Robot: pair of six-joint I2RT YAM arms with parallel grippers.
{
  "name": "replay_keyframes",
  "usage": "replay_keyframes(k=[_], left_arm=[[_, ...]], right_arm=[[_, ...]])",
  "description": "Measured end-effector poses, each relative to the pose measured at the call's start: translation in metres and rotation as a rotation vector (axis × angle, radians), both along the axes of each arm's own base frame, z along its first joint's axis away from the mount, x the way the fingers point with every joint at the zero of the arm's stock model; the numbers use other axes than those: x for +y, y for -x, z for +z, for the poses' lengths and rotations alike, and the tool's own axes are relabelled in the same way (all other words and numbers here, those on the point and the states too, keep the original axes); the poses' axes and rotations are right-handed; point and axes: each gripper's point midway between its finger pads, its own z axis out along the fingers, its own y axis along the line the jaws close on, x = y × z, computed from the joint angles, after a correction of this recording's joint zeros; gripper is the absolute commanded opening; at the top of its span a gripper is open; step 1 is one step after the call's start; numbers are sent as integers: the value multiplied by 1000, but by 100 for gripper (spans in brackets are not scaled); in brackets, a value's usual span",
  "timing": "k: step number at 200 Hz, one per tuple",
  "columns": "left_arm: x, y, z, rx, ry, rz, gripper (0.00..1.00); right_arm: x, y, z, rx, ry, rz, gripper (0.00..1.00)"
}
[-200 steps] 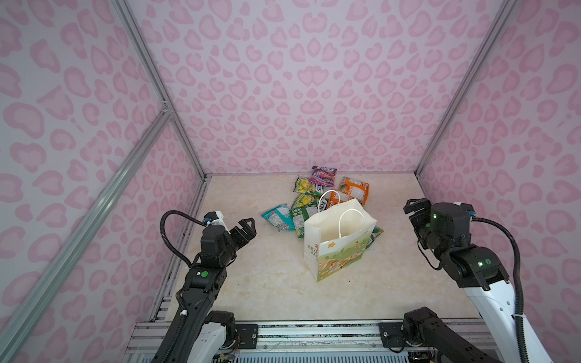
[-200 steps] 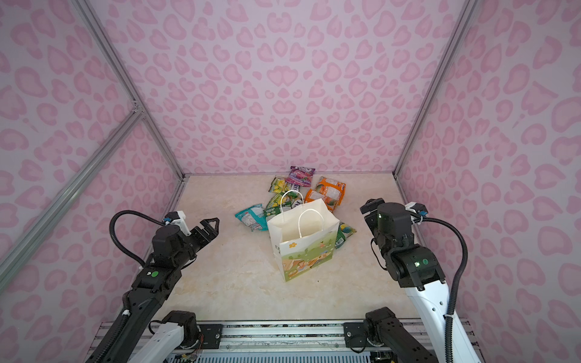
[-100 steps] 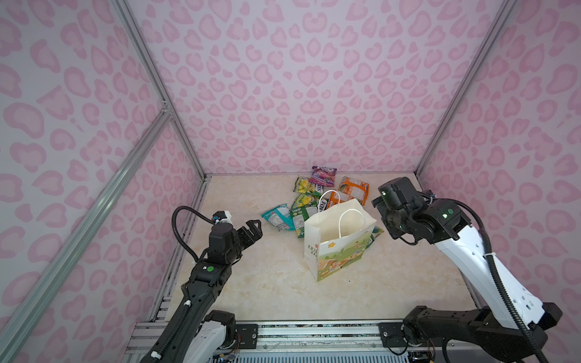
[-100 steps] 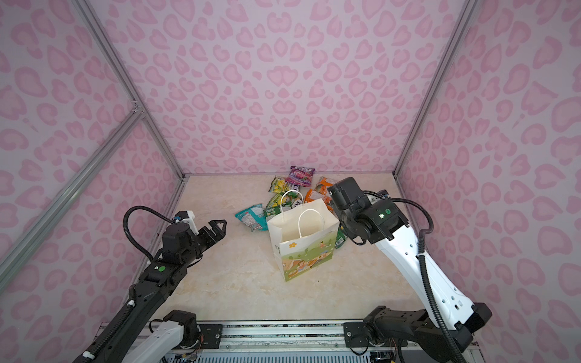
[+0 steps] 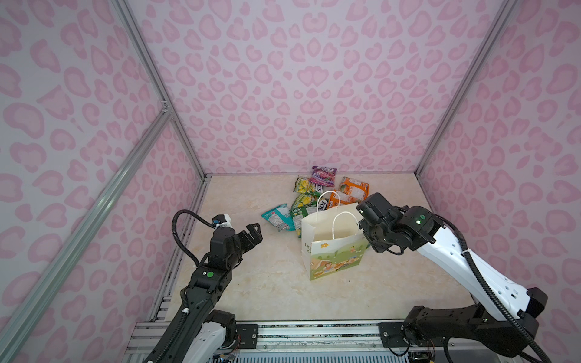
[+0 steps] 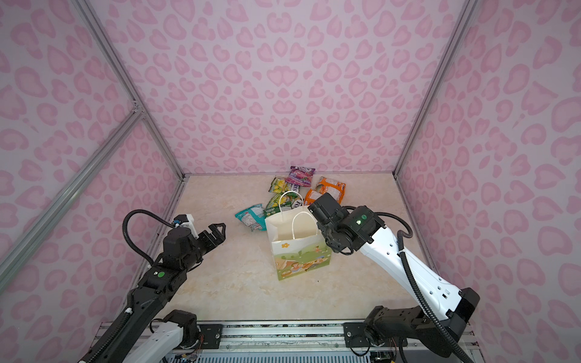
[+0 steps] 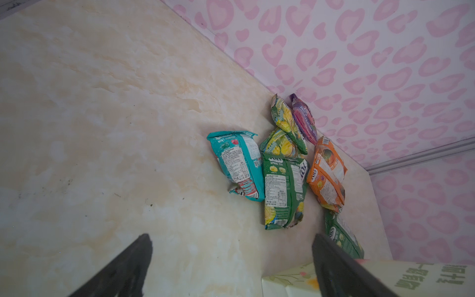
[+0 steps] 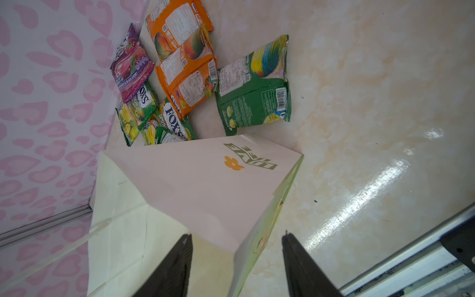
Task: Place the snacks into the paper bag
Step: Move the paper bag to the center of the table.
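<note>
Right pincer [image 8: 236, 234], half open and empty, straddled the side rim of the tall white paper bag [image 8: 205, 180], which stood upright on the marbled surface [image 5: 251, 283]. Just behind the bag lay crinkly plastic snack packets [image 8: 185, 77]. The left pincer [image 7: 231, 235], wide open and empty, faced them.

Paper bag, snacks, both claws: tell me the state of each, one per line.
paper bag: upright, mouth open, nothing visible inside.
snacks: lying loose behind the bag, none bagged.
left claw: open, empty, clear of the snacks.
right claw: open, jaws astride the bag's rim, not pinching it.
</note>
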Motion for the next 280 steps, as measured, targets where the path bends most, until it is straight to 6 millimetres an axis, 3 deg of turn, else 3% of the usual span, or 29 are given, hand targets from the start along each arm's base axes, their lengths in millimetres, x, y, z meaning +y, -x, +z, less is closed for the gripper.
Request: replay_keyframes(k=[13,60,121,164,200,245,280], left_arm=[[1,1,0,-2,-3,5,100],[6,5,-3,0,-13,23,99],[7,5,-3,21,-23,25,99],[4,5,2,22,-23,8,99],[-16,0,4,61,-11,-99,98],[-54,-12,-33,260,83,-252,100],[-57,-33,-76,429,103,-203,100]], right_arm=[[2,-4,2,-15,-18,-6,51],[2,-1,-18,29,-31,-5,38],[-13,-2,-24,36,-48,-14,18],[-55,-9,-14,28,4,-51,2],[-87,-10,-23,52,22,-92,0],[-119,-13,-17,37,56,-97,0],[-120,-22,-13,10,95,0,0]])
